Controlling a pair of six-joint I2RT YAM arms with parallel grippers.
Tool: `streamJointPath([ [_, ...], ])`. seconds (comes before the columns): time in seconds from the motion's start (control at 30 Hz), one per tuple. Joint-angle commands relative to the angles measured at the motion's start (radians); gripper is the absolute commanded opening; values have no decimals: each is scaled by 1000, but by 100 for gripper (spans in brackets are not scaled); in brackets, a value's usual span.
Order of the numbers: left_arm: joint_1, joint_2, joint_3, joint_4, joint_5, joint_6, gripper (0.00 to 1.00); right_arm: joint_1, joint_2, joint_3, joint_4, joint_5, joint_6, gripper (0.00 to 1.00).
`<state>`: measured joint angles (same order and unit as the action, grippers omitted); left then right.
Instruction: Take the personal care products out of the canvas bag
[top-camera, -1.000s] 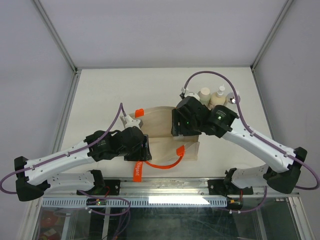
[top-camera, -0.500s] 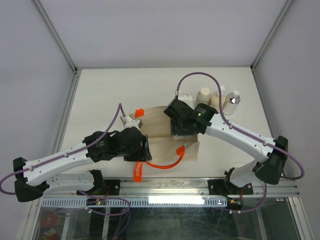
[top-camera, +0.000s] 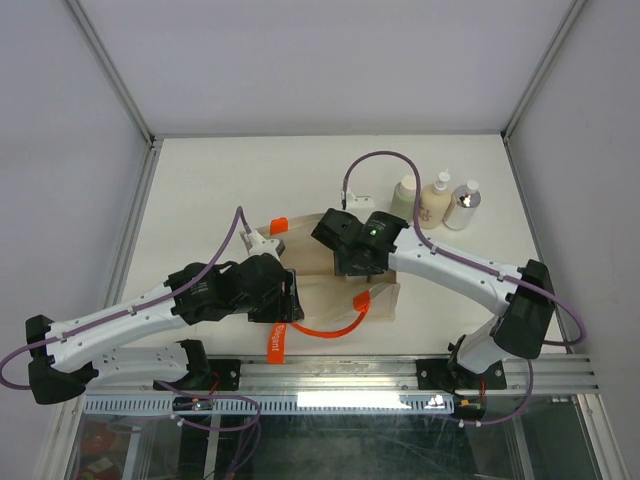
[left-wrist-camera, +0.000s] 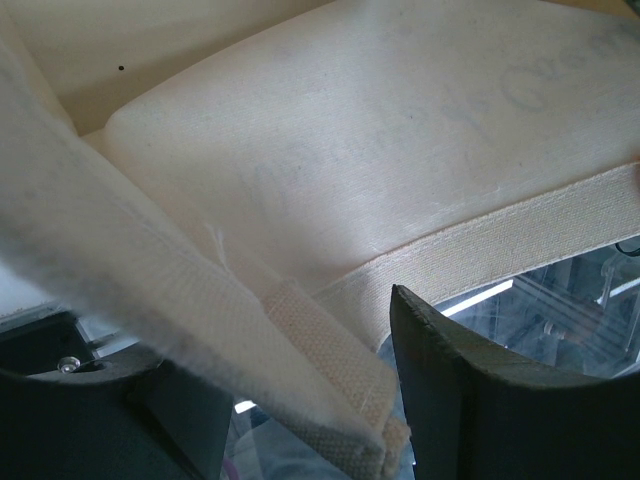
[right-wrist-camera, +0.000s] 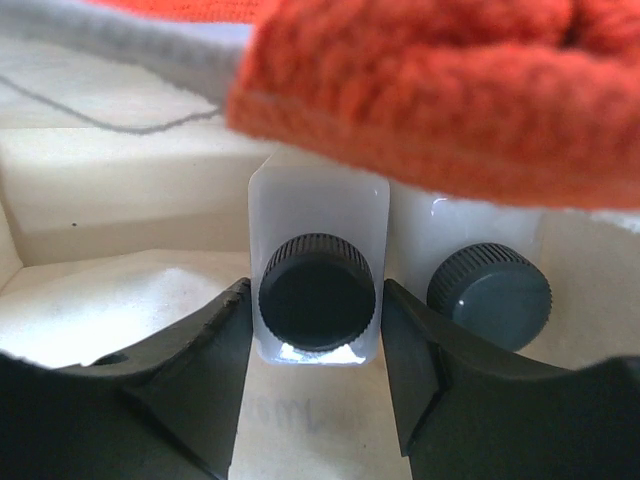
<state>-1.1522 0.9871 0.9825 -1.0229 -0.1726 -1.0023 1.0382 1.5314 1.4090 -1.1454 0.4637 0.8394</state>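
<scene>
Much lies tucked inside the canvas bag
From above, the right fingers, the dark-capped bottle between them and its twin are lost inside the bag; close up, a blurred orange handle across the bag's mouth covers both bottles' upper sides.

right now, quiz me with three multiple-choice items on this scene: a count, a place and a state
1. How many bottles stand on the table? A one B three C five
2. Where are the two dark-capped bottles? A on the table B in the bag C under the bag
3. What is the right gripper doing? A hanging open over the table B open around a dark-capped bottle C shut on nothing

1 B: the top view shows three in a row at the far right.
2 B: the right wrist view shows both side by side inside the canvas.
3 B: its fingers sit open at that bottle's two sides.
</scene>
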Motion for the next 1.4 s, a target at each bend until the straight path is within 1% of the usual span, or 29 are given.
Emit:
streamJointPath([
  [0.0,-3,1,1,70,14,17,58,2,39,-20,10,60,30,55],
  [0.27,-2,1,6,71,3,18,58,2,89,-36,81,55,5,57],
  [0.37,-2,0,8,70,1,18,58,3,112,-30,91,59,-8,57],
  [0.43,-3,-1,7,70,2,18,58,2,124,-18,94,58,-17,55],
  [0.5,-2,-1,7,71,3,17,58,2,127,5,88,51,-27,49],
  [0.57,-3,-1,8,70,5,17,58,2,118,42,85,36,-43,34],
  [0.63,-3,-2,5,71,4,17,58,1,99,76,88,9,-63,15],
  [0.67,-3,-2,4,70,4,16,58,2,86,91,97,-10,-76,7],
  [0.7,-3,-1,4,70,6,16,58,1,67,105,107,-31,-88,2],
  [0.73,-3,-1,5,70,6,16,58,0,48,121,116,-51,-97,0],
  [0.87,-2,7,12,70,7,19,58,-10,-57,152,199,-159,-120,0],
  [0.93,-4,10,16,71,6,21,58,-33,-127,139,267,-210,-91,0],
  [1.03,-2,13,19,70,7,22,58,-105,-281,40,431,-347,-62,0],
  [1.13,-3,13,18,70,9,22,58,-190,-431,-81,608,-457,21,0],
  [1.2,-2,13,16,70,12,23,58,-244,-508,-131,693,-501,86,0],
  [1.27,-2,12,12,70,15,24,58,-280,-552,-129,712,-514,105,0],
  [1.37,-2,10,9,71,17,27,58,-309,-583,-68,657,-465,81,0],
])
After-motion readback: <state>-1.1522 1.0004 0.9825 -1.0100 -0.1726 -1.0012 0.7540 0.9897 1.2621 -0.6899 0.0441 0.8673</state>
